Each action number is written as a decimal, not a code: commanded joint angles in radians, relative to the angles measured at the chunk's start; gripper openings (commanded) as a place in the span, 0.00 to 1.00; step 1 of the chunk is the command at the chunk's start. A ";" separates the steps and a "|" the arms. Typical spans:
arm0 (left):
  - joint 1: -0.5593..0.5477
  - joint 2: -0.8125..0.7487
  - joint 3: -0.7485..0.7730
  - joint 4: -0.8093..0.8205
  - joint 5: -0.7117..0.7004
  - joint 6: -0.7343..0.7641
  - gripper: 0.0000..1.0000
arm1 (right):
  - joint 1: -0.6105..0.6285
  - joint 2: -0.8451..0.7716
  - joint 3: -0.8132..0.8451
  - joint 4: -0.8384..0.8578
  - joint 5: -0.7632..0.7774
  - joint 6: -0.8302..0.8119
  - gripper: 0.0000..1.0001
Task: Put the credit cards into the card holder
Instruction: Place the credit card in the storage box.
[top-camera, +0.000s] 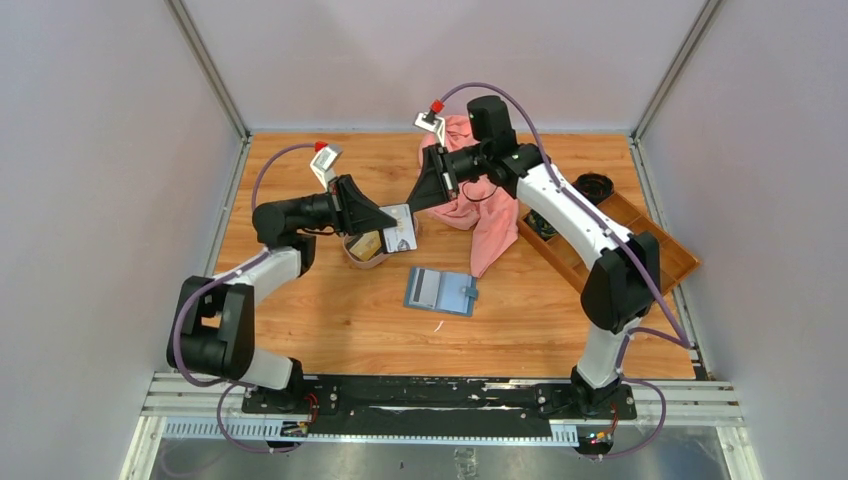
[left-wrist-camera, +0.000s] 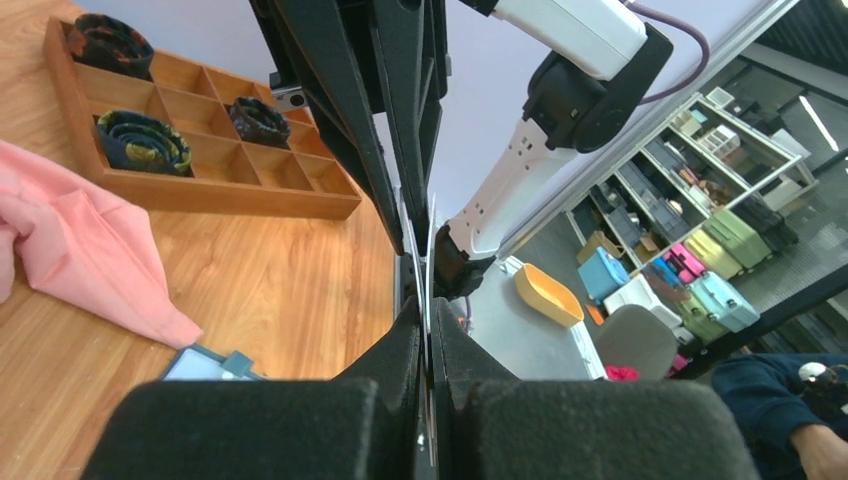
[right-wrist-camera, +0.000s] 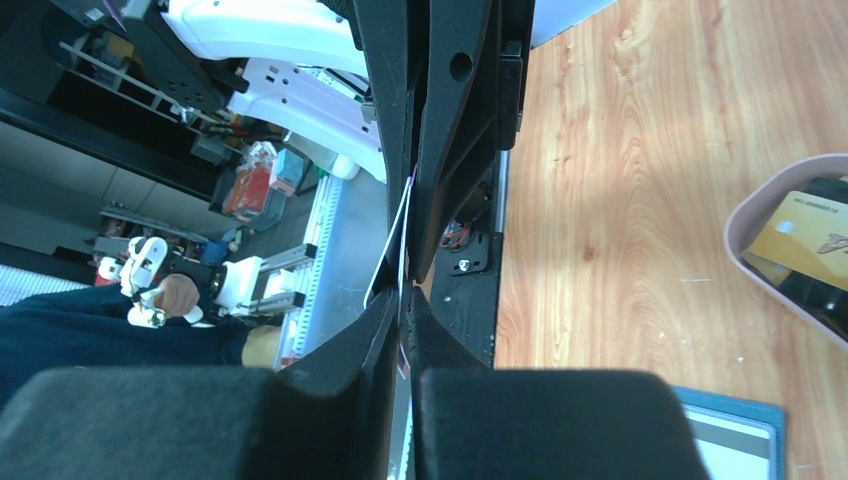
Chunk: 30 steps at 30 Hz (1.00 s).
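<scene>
A pale grey-white credit card (top-camera: 401, 232) is held in the air above the oval beige tray (top-camera: 352, 256), between both grippers. My left gripper (top-camera: 391, 220) is shut on it from the left, and the card shows edge-on between its pads (left-wrist-camera: 428, 250). My right gripper (top-camera: 417, 204) is shut on it from the right, and its thin edge also shows in the right wrist view (right-wrist-camera: 398, 235). A yellowish-gold card (top-camera: 366, 243) lies in the tray and shows in the right wrist view too (right-wrist-camera: 812, 236). The teal-blue card holder (top-camera: 440, 290) lies open on the table in front.
A pink cloth (top-camera: 482, 215) lies behind and right of the card holder. A brown wooden compartment tray (top-camera: 610, 245) with dark rolled items stands at the right. A dark rolled item (top-camera: 594, 186) sits in its back compartment. Walls enclose the table on three sides.
</scene>
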 joint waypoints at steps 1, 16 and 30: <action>-0.011 0.044 0.055 0.058 -0.033 0.003 0.00 | 0.023 0.065 0.039 -0.061 0.062 -0.053 0.04; 0.143 0.436 0.233 0.062 0.031 0.077 0.00 | -0.030 0.462 0.382 -0.073 0.052 -0.079 0.01; 0.195 0.579 0.259 0.063 0.056 0.139 0.00 | -0.083 0.580 0.479 0.047 -0.013 -0.085 0.45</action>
